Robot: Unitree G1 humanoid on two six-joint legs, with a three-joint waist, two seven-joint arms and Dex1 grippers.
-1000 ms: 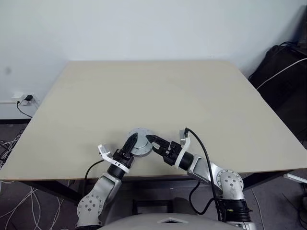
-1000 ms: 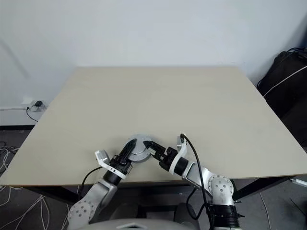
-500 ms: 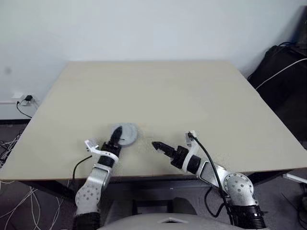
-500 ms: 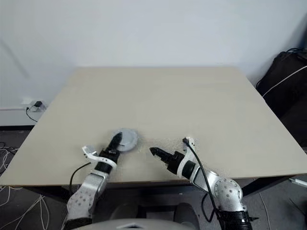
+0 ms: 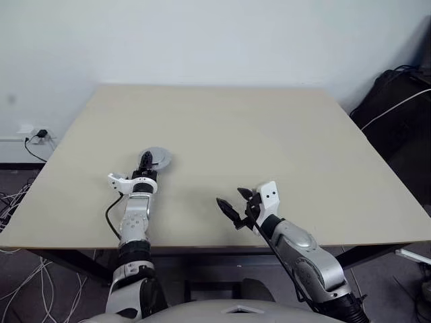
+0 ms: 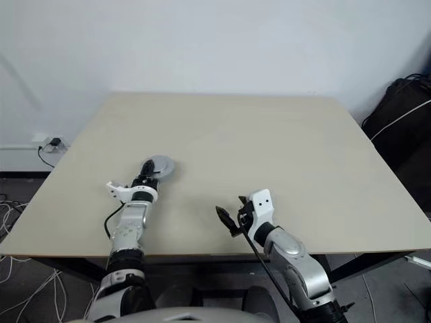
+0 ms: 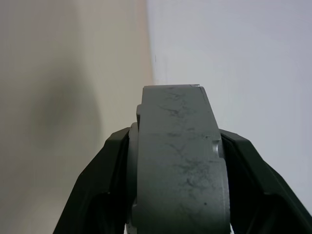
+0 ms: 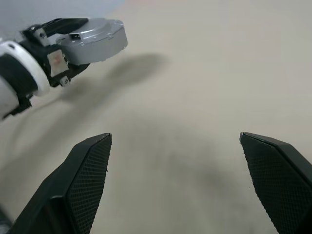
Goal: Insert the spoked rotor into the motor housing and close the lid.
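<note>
Clamping a grey round motor assembly (image 5: 156,159) edge-on in the left pincer (image 5: 145,161), holding it just over the desk (image 5: 269,128) left of centre. Lying well apart to the right, near the front edge, the right pincer (image 5: 229,205), gaping empty. Leaving wide bare room ahead and between them.

Plain lab or test room, bare white wall (image 5: 215,40), one beige worktop (image 5: 222,128), wall socket (image 5: 30,136) with plug, loose cables on floor (image 5: 17,202), black bag (image 5: 397,101) in the corner
</note>
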